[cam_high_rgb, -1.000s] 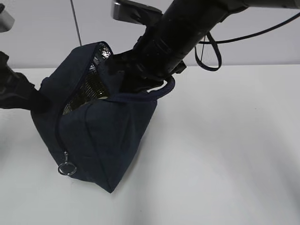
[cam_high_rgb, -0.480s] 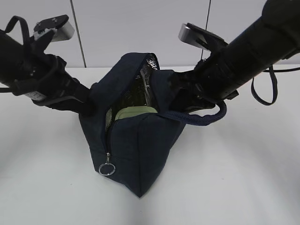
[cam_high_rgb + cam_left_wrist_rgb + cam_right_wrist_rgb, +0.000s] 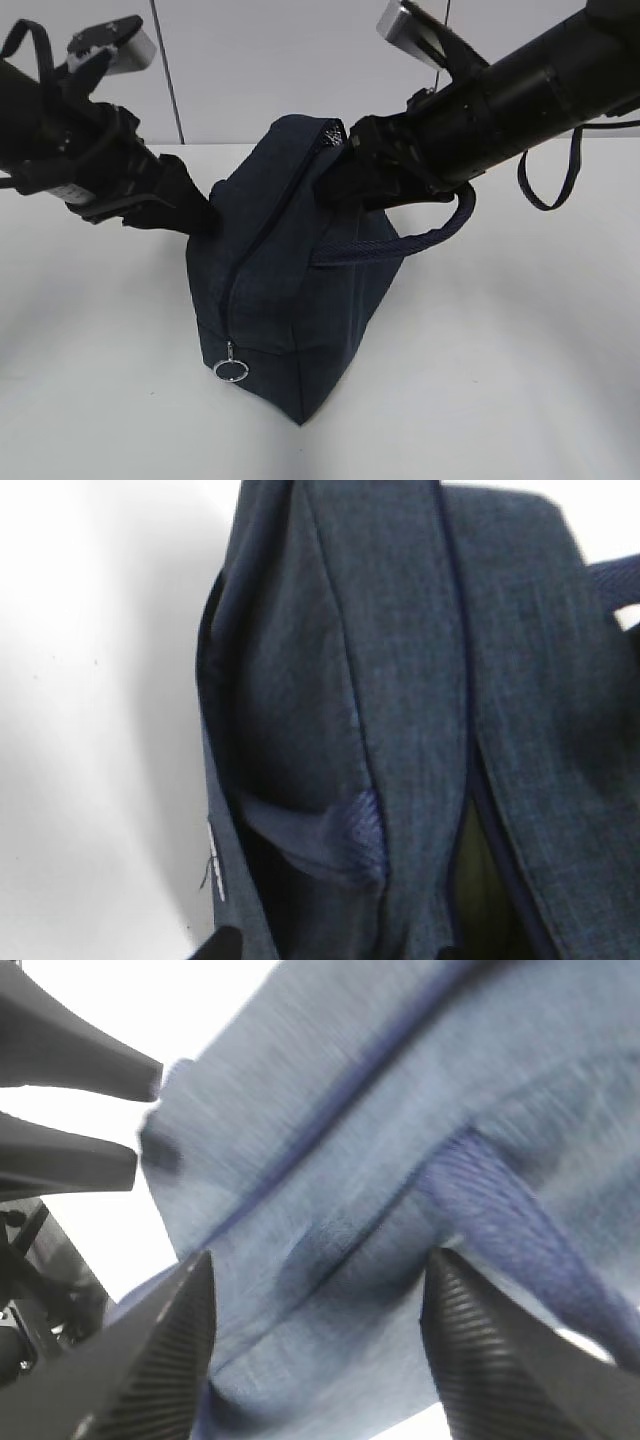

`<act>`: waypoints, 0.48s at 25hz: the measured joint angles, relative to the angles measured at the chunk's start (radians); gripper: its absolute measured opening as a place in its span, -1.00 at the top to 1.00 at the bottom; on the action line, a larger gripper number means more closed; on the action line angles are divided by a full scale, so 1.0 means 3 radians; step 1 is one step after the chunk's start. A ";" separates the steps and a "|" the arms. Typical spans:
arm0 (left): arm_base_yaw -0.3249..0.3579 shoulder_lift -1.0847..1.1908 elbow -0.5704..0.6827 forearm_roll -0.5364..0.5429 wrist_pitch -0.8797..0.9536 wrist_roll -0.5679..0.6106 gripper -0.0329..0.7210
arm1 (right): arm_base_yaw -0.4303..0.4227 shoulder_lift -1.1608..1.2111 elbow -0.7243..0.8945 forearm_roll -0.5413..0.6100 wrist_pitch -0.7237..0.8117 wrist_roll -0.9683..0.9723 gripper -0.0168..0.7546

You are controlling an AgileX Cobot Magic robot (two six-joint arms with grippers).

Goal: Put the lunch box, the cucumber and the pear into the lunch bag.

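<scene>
The navy lunch bag [image 3: 290, 290] stands on the white table, its zipper line nearly drawn together, with the ring pull [image 3: 231, 370] low at the front. My left gripper [image 3: 205, 222] presses against the bag's left side. In the left wrist view [image 3: 335, 950] its tips are apart over the fabric. My right gripper [image 3: 338, 185] is at the bag's top right edge, open, with fabric between its fingers [image 3: 320, 1260]. A green sliver of the lunch box [image 3: 482, 865] shows through the zipper gap. The cucumber and pear are hidden.
One loop handle [image 3: 420, 238] hangs off the bag's right side below my right arm. A black cable loop [image 3: 545, 190] dangles from the right arm. Bare white table [image 3: 500, 360] lies to the right and front. A wall stands behind.
The bag's opening has been pushed together: the green lid and most of the silver lining seen earlier no longer show from outside. The right gripper has moved along the bag's top edge.
</scene>
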State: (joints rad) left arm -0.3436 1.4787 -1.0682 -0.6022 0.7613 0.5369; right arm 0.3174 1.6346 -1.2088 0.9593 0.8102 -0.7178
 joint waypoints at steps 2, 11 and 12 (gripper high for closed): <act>0.0000 -0.0152 0.0026 0.0000 -0.0053 0.0015 -0.04 | 0.0000 -0.0080 -0.0007 0.0025 0.0000 -0.0042 -0.34; 0.0000 -0.0570 0.0086 0.0034 -0.0045 0.0015 -0.05 | 0.0000 -0.0610 0.0131 0.0077 0.0151 -0.0129 -0.22; 0.0000 -0.0641 0.0141 0.0034 -0.0054 0.0015 -0.05 | 0.0012 -0.0722 0.0241 0.0077 0.0151 -0.0145 -0.20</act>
State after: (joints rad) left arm -0.3436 1.2865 -1.0260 -0.5920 0.7450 0.5412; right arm 0.3209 1.4181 -1.1366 0.9825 0.8553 -0.7613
